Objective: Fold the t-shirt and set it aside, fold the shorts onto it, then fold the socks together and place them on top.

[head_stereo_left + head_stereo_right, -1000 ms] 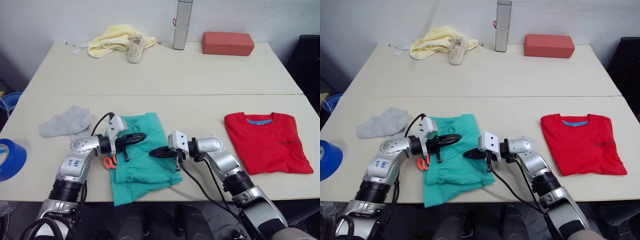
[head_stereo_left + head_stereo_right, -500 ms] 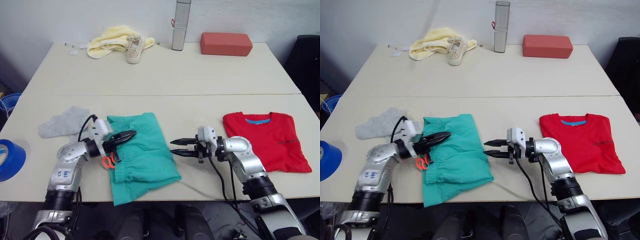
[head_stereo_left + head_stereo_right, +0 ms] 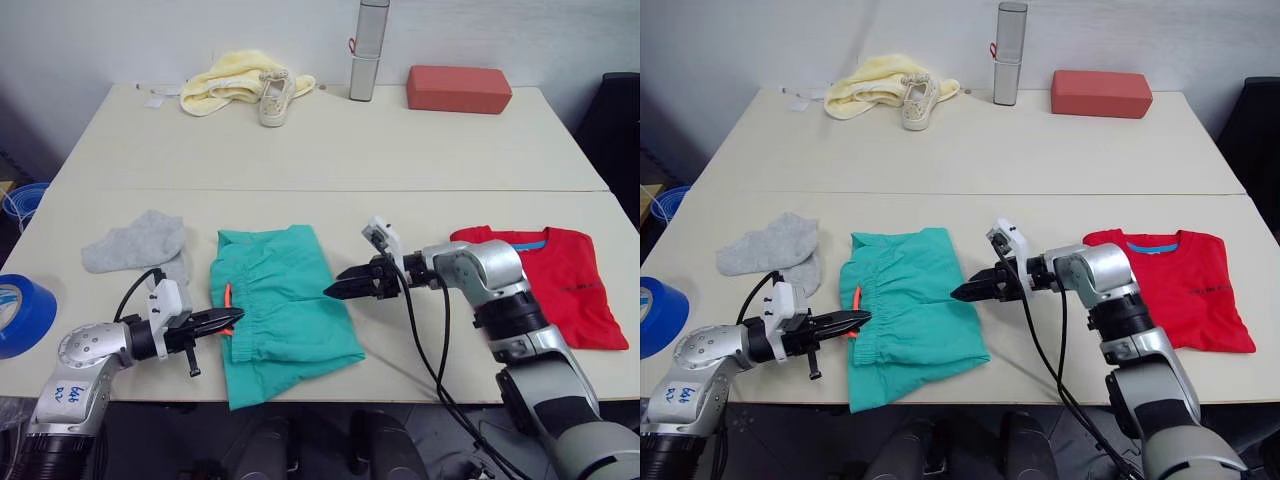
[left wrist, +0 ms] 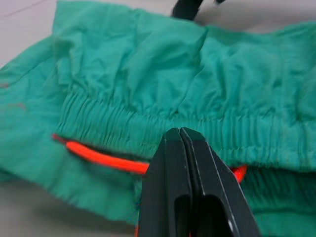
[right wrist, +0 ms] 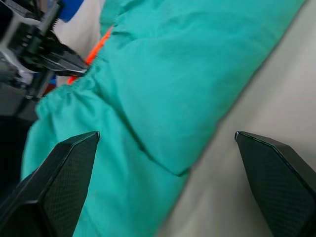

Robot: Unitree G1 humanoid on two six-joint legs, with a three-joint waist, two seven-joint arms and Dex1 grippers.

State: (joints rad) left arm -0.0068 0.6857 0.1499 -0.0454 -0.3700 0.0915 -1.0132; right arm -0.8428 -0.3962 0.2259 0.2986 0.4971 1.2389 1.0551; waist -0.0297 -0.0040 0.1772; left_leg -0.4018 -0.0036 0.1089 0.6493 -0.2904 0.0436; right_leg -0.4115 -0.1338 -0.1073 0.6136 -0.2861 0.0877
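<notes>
Currently I am bracketing the shorts (image 3: 285,310) for folding: left end effector (image 3: 222,320) closed, possibly pinching the waistband; right end effector (image 3: 337,290) spread open.

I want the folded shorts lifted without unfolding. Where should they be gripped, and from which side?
Probably grip the teal shorts at the gathered waistband on the robot's left edge, where the orange drawstring shows. The layers bunch thickest there, and the shut left hand already points at it.
</notes>
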